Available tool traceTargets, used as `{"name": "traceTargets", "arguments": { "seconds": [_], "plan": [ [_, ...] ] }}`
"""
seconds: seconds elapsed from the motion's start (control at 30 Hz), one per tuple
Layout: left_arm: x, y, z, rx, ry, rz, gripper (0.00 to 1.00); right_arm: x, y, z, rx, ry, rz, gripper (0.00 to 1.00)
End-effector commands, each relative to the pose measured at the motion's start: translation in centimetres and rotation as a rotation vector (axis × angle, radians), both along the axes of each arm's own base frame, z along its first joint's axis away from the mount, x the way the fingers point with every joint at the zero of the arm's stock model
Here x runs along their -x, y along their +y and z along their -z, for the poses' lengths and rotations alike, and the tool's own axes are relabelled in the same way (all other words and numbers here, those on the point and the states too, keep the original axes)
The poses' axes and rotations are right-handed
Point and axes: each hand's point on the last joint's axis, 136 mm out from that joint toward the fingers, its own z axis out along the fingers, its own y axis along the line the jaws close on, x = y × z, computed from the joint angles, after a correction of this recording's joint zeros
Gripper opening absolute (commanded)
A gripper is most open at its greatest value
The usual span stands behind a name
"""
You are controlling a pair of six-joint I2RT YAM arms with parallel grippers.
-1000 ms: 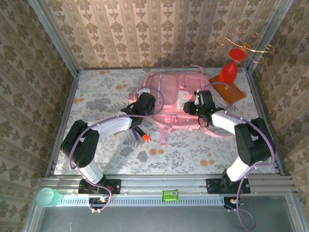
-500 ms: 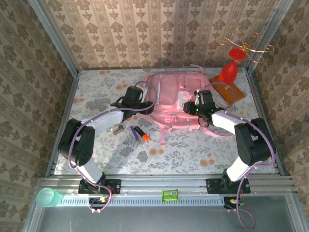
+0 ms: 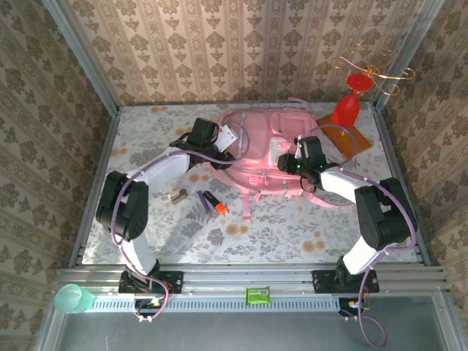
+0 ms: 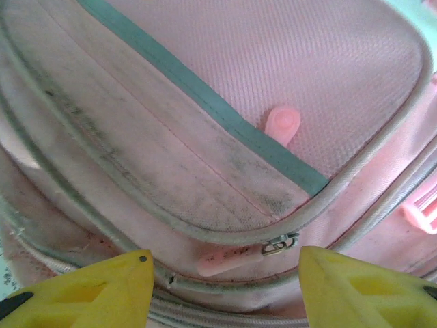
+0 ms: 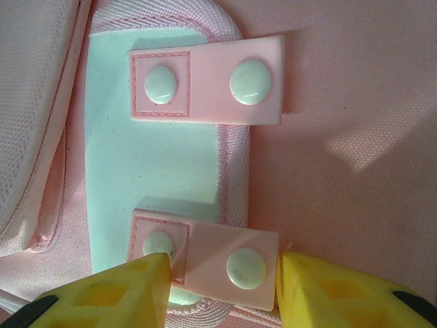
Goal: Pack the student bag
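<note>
1. On the table (image 3: 146, 153), near the far edge and right of centre: the student bag (image 3: 256, 150), flat, pockets facing up, straps trailing toward the near edge.
2. Over the left part of the bag: the left gripper (image 3: 224, 138), fingers spread wide and clamped on nothing.
3. In the left wrist view, between those yellow fingertips (image 4: 224, 258): dirty pink pocket fabric (image 4: 328, 61), a pink zip pull (image 4: 229, 261) beside a metal slider (image 4: 280, 242), and farther up a second pink pull (image 4: 281, 126) on a grey-green zip line (image 4: 205, 102).
4. Over the right part of the bag: the right gripper (image 3: 287, 162), lowered close to the fabric.
5. In the right wrist view: fingers held apart (image 5: 222, 263), one at each end of the lower snap tab (image 5: 205, 256); cannot tell whether pressing on that tab or just beside it.
6. Above that tab: a matching upper snap tab (image 5: 205, 80), both across a mint patch (image 5: 153, 171) on the bag (image 5: 341, 102).
7. Near the bag's near-left corner, on bare table: a black marker (image 3: 210, 202) with an orange end, and to its left a small metal cylinder (image 3: 175, 196).
8. In the far right corner: a red vase (image 3: 345, 108) standing on a brown board (image 3: 349, 140).
</note>
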Motion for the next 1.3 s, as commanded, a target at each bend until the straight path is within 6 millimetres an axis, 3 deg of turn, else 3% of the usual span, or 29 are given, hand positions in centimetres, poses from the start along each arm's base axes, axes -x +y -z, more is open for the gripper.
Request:
{"name": "traceTargets", "arguments": {
  "seconds": [0.0, 0.33, 0.63, 1.27],
  "plan": [
    [-0.2, -0.2, 0.8, -0.055, 0.014, 0.055, 0.57, 1.7, -1.1, 3.4, 0.047, 0.126, -0.001, 0.47],
    [-0.6, -0.2, 3.3, -0.094, 0.068, 0.028, 0.48, 1.7, -1.0, 3.5, 0.042, 0.131, -0.002, 0.47],
    [0.6, 0.4, 2.1, -0.004, 0.079, 0.032, 0.56, 1.6, -0.9, 3.7, 0.036, 0.133, -0.006, 0.47],
    [-0.5, 0.8, 6.1, -0.077, 0.181, -0.010, 0.51, 1.6, -0.7, 3.7, 0.031, 0.135, -0.012, 0.47]
  ]
}}
